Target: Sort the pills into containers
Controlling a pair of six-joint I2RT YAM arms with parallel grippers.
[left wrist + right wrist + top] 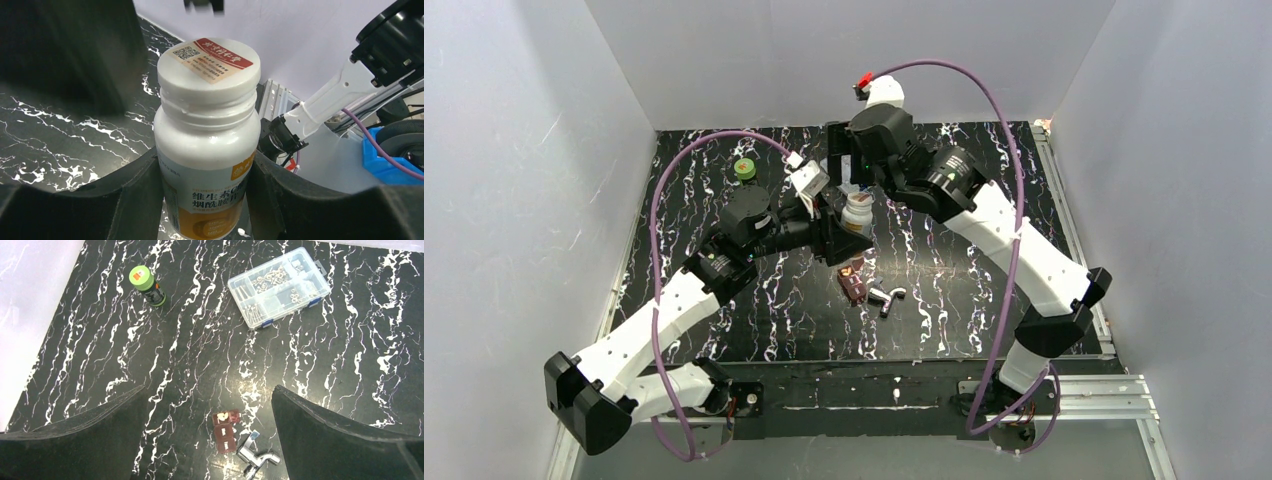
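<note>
My left gripper (848, 228) is shut on a white pill bottle (856, 211) and holds it upright over the table's middle. In the left wrist view the bottle (207, 135) sits between both fingers of that gripper (205, 200), its white cap with a red label closed. The dark red-brown case (852, 281) lies flat just in front of it. In the right wrist view the case (225, 432) has its end compartment open, with pale pieces inside. My right gripper (842, 163) is open and empty, high above the table behind the bottle. Its fingers frame the case from above (209, 405).
A shiny silver metal piece (886, 297) lies right of the case, also seen in the right wrist view (255, 458). A green-capped bottle (744, 168) stands at the back left (147, 285). A clear compartment box (279, 287) lies on the black marble table (964, 300). White walls enclose three sides.
</note>
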